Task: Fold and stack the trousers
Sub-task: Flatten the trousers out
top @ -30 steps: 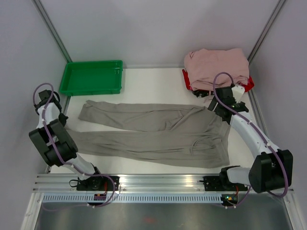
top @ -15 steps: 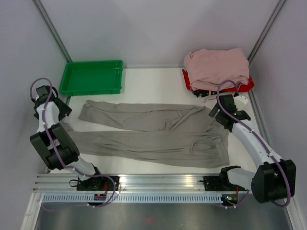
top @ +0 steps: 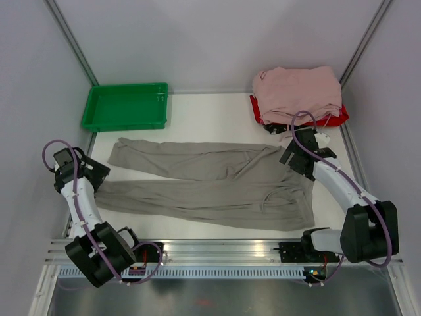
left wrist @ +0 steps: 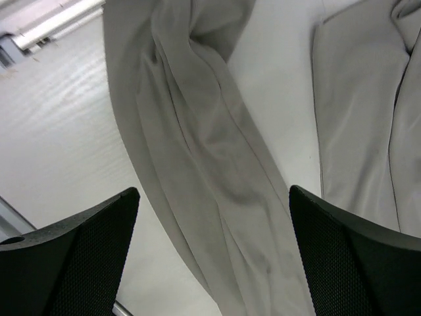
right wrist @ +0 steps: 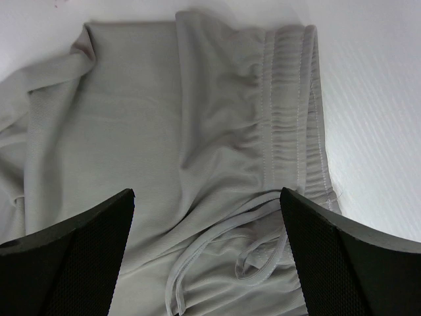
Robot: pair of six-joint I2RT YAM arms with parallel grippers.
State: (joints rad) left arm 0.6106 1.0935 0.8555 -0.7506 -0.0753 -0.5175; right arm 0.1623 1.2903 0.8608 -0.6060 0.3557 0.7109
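So the long grey-beige soft fabric trousers (top: 210,184) are lying spread out flat across the white table (top: 210,118), nearly edge to edge. The waistband is sitting at the right end and both legs are running off to the left. The far leg is ending just in front of the green plastic tray (top: 125,105) in the back left corner, and the near leg is reaching the left edge of the table.

The left gripper (top: 99,174) is hanging over the end of that near leg with its jaws spread wide and nothing between them. In its wrist view the black textured fingers (left wrist: 72,243) are framing a wrinkled strip of the leg, with bare table showing on both sides of it.

The right gripper (top: 291,159) is doing the same thing over the waistband end: jaws released, gripping nothing. Its own camera is looking down on the gathered elastic waistband (right wrist: 289,112) and a loose white drawstring (right wrist: 217,240) curling on the fabric between the fingers. Neither gripper is actually touching the cloth.

In the back right corner a pile of pale pink garments (top: 299,89) is sitting on a red tray (top: 339,117), well clear of the trouser legs.
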